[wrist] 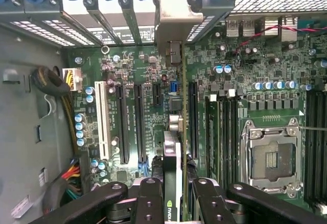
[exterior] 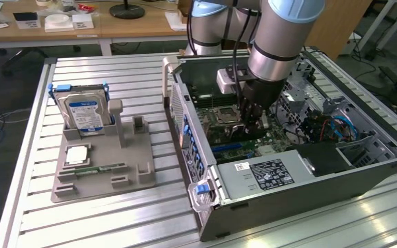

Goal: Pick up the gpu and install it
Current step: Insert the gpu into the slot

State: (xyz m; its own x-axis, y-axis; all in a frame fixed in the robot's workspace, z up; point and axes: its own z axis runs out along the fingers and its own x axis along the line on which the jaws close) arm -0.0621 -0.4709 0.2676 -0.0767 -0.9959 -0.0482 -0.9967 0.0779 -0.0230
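Gpu (wrist: pixel 172 157) — held edge-on inside the computer case (exterior: pixel 302 201), close over the motherboard (wrist: pixel 240 66) and its expansion slots. Gripper (wrist: pixel 176 196) clamped on its sides. Pick-up done — seating unconfirmed (contact with slot hidden).

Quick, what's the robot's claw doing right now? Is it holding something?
Gripper: closed on the gpu, holding it edge-on above the motherboard inside the computer case.
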